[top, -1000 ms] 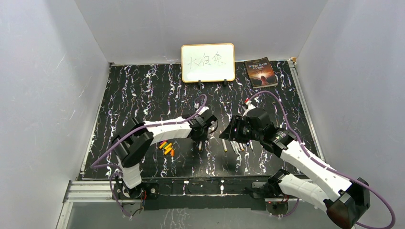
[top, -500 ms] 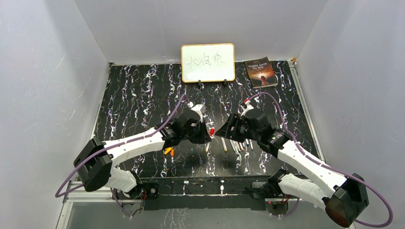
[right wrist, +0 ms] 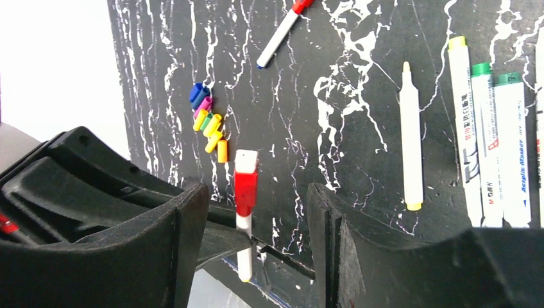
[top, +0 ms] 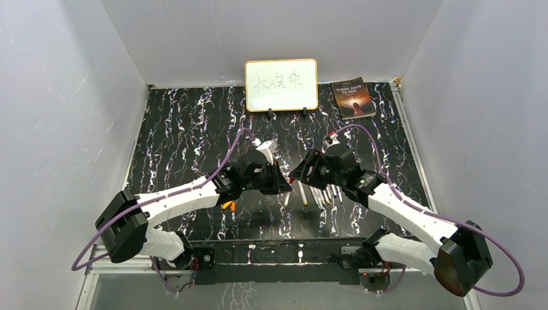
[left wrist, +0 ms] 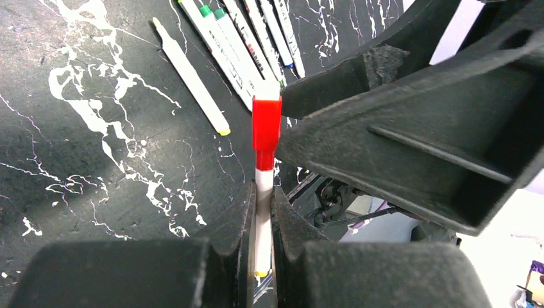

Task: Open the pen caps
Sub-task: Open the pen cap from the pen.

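Black, white-veined marble-pattern surface (top: 181, 129) fills the middle of the overhead frame. At its centre the left arm's fingers (left wrist: 285, 221) pinch a slim white-barrelled pen (left wrist: 262, 192), offering its stubby red plastic cap (left wrist: 265, 125) to the right arm's fingers (right wrist: 324, 218), which are spread either side of it without touching, seemingly ready to pull. Upper left in the right wrist view lie loose coloured caps (right wrist: 208, 122).

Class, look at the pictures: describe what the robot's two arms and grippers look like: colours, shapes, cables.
Both the left arm and right arm have white shell links joined by rounded black joint housings. A purple cable loops loosely along each. The left gripper and right gripper are matt black plastic, each with two thick, angular fingers.
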Available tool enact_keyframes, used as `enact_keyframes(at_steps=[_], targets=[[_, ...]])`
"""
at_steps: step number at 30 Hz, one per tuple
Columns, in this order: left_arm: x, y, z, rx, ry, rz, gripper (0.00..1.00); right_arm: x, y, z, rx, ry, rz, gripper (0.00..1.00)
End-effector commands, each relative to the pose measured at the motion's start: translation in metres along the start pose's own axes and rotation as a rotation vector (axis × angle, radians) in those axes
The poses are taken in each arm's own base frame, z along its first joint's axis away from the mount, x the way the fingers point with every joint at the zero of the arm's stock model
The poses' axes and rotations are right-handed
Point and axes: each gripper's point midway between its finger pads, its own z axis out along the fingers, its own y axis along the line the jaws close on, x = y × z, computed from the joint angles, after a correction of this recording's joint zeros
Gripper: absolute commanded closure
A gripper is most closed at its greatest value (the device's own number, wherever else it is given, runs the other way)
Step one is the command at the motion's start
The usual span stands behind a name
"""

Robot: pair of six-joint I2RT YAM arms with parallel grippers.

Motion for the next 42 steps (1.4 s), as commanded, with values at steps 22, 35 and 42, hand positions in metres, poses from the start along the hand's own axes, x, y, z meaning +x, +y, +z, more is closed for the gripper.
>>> enact_keyframes(at_steps=[22, 35, 42], targets=[[-0.011, -0.011, -0.002, 0.019, -0.011, 0.018, 1.00, -0.018, 0.024, 0.014, -0.052, -0.033, 0.024, 0.56], [-0.011, -0.011, 0.000, 0.023, -0.012, 0.008, 1.00, -0.009, 0.035, 0.026, -0.063, -0.012, 0.022, 0.62], [-0.011, -0.011, 0.000, 0.023, -0.012, 0.008, 1.00, -0.002, 0.040, 0.035, -0.059, 0.001, 0.014, 0.64]])
